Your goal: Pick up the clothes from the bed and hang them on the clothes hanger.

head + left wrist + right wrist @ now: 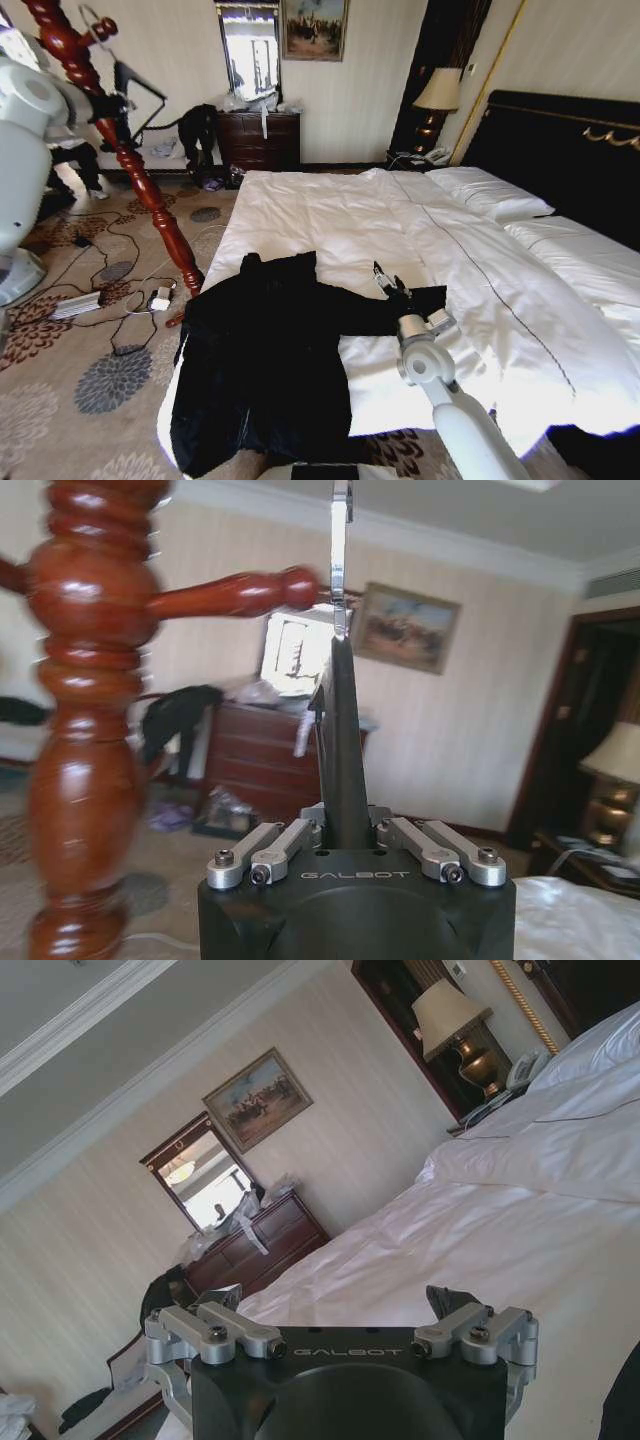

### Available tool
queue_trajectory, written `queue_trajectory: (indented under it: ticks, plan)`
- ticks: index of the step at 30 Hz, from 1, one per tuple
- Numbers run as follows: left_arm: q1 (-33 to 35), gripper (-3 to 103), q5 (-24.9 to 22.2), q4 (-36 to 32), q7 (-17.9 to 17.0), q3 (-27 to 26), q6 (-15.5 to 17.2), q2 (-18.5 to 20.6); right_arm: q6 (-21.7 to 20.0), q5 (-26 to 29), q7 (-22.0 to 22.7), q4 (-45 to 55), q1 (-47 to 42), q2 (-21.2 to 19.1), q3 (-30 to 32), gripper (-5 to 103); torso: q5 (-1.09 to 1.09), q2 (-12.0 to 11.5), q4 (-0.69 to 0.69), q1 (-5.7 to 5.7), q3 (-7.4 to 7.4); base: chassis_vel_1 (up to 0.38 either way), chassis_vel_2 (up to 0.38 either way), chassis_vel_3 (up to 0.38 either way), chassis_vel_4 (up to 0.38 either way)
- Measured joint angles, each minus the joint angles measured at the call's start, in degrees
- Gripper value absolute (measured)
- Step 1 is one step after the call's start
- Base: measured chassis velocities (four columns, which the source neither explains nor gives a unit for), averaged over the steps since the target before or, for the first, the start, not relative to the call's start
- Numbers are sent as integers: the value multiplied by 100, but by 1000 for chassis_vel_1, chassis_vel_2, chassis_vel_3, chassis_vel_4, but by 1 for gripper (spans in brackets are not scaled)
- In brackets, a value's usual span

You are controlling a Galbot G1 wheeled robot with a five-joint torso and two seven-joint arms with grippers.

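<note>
The clothes, a black long-sleeved coat (270, 370), lie spread on the near left corner of the white bed (330, 210). The coat's hem hangs over the foot edge and one sleeve reaches right. My right gripper (385, 280) (335, 1300) is open, low over that sleeve; I cannot tell whether it touches. A glossy reddish-brown turned wooden coat stand (150, 195) (85, 780) rises from the carpet left of the bed. My left gripper (340, 540) is raised and holds the black clothes hanger close to a knobbed peg (240, 590) of the stand.
A brown dresser (260, 140) with a small dark garment (198, 125) draped beside it stands at the far wall. The black clothes hanger (145, 90) is beside the wooden pole. Cables and a power strip (75, 305) lie on the carpet. A lamp (437, 95) and the black headboard (560, 150) are at right.
</note>
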Motion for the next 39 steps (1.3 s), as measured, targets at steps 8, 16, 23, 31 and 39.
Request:
queue_trajectory:
  ticks: [8, 16, 23, 31, 39]
  plan:
    - [1304, 18, -622, -1648, -161, -662, -65, 319, -453, 731, 1184, -112, 175, -252, -151, 100, 2, 0, 0, 0, 0, 0, 0, 0, 0]
    - [4266, 18, -778, -3148, -157, -1940, -567, 594, -502, 1498, 975, -451, 717, -831, -813, 100, -2, 1, 7, 0, 0, 0, 0, 0, 0]
    - [5874, 18, -377, -3524, 68, -2437, -1241, -305, -730, 1947, 905, -784, 1203, -1205, -1564, 100, 10, 0, -11, 0, 0, 0, 0, 0, 0]
    - [6940, 18, -258, -3702, 20, -3359, -1489, -826, -1173, 1923, 1355, -1736, 3003, -628, -3523, 100, -6, 0, 7, -1, 0, 0, 0, 0, 0]
    - [7084, 18, -276, -4086, -132, -3671, -1335, -918, -1759, 1281, 1935, -3246, 3989, 875, -4615, 100, -2, 0, 3, -1, 0, 0, 0, 0, 0]
